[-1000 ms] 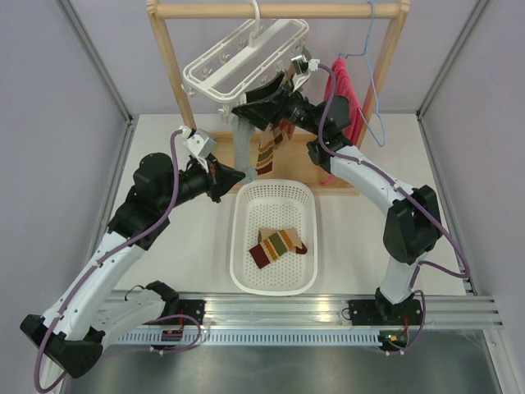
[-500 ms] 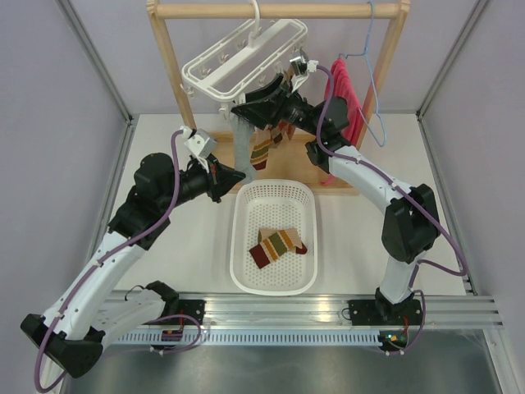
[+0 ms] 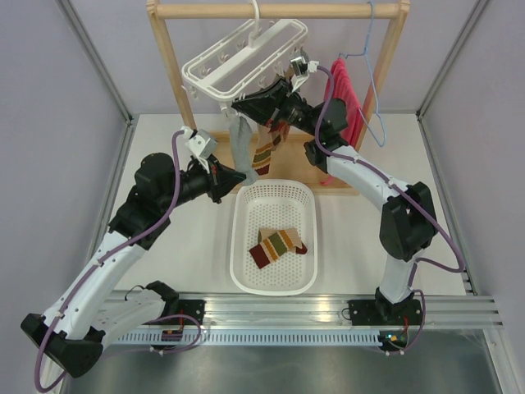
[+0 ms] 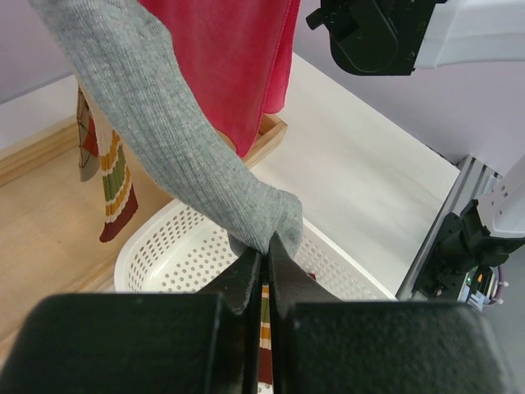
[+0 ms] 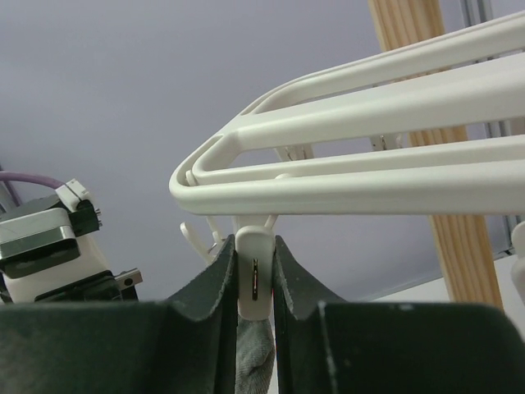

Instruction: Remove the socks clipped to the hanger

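Note:
The white hanger (image 3: 246,51) hangs tilted from the wooden rail. A grey sock (image 3: 239,148) dangles from one of its clips. My left gripper (image 3: 244,175) is shut on the toe end of that grey sock (image 4: 180,148), pinched at the tips (image 4: 264,250) above the basket. My right gripper (image 3: 243,107) is shut on the white clip (image 5: 256,275) that holds the sock's top, with grey fabric (image 5: 254,365) showing below the clip. The hanger (image 5: 369,107) frame runs just above. A striped sock (image 3: 264,156) hangs clipped beside the grey one. Another striped sock (image 3: 277,245) lies in the basket.
A white perforated basket (image 3: 234,246) stands on the table under the hanger. A red towel (image 3: 340,98) and a thin blue wire hanger (image 3: 373,74) hang at the right of the wooden rack (image 3: 279,10). The rack's wooden base (image 3: 295,164) lies behind the basket.
My right gripper has closed its jaws onto the clip above the grey sock. The left gripper has kept its hold on the sock's toe and barely moved.

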